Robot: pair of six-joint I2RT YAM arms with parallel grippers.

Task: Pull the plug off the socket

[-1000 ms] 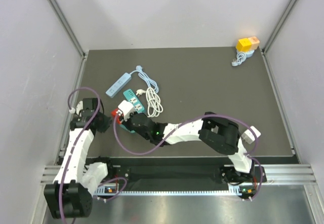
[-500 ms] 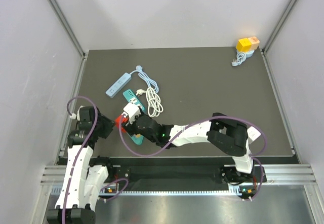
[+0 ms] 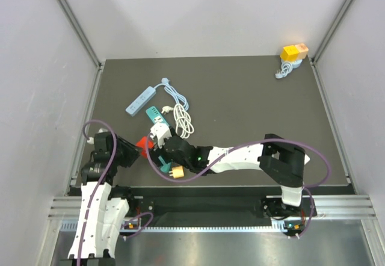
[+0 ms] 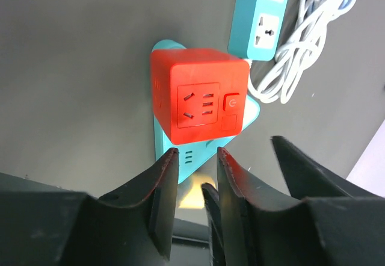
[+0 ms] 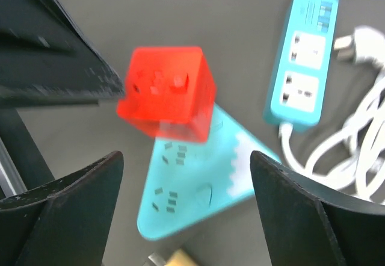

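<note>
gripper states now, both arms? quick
Left gripper: slightly open, empty; red cube socket sits just past its tips.
Right gripper: wide open, holding nothing.

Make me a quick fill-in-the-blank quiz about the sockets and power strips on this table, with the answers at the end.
The cube socket resting on the teal triangular strip is ____ in colour. The right pincer stands ____, with nothing between its jaws. The yellow cube sits at the table's far ____ corner. The cable coiled beside the rectangular teal strip is ____.
Missing words: red; open; right; white.
</note>
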